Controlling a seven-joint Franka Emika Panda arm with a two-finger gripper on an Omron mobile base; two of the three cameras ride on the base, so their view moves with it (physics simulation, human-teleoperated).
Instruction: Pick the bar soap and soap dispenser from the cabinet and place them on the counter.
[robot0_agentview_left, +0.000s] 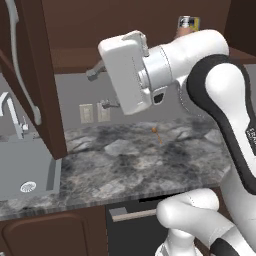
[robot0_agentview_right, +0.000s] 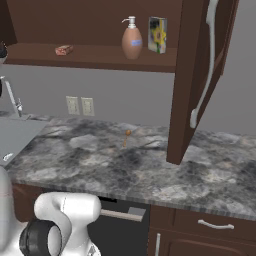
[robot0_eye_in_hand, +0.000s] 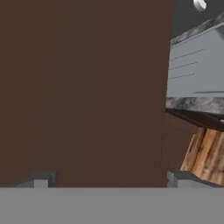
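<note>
1. In the hand view the claw (robot0_eye_in_hand: 111, 179) shows its two grey fingertips (robot0_eye_in_hand: 41, 179) at the bottom, set far apart, one near each side. The jaws stand wide, with nothing between them and nothing touching them.
2. Just beyond the tips in that view is a flat dark brown wooden face, a cabinet door (robot0_eye_in_hand: 83, 87). To its right the view takes in a grey sink wall (robot0_eye_in_hand: 197, 65), a strip of marbled stone and some striped wood.
3. In the left base view the claw's fingers (robot0_agentview_left: 95, 72) reach left from the white hand (robot0_agentview_left: 125, 70), one above the other with a wide gap, in front of the grey wall below the shelf. They hold nothing.
4. The counter (robot0_agentview_right: 125, 165) runs beneath, grey and black marbled stone, with the sink (robot0_agentview_left: 25, 165) set into it at the left and a small orange mark (robot0_agentview_right: 127, 134) near the back wall.
5. The cabinet (robot0_agentview_right: 100, 30) hangs above with its doors swung open.
6. On its shelf (robot0_agentview_right: 95, 57) the bar soap (robot0_agentview_right: 63, 49) lies flat towards the left, well apart from the soap dispenser (robot0_agentview_right: 132, 40), which stands upright further right.
7. Just beside the dispenser, on its right, stands a flat yellow-and-blue box (robot0_agentview_right: 157, 35), apart from it.
</note>
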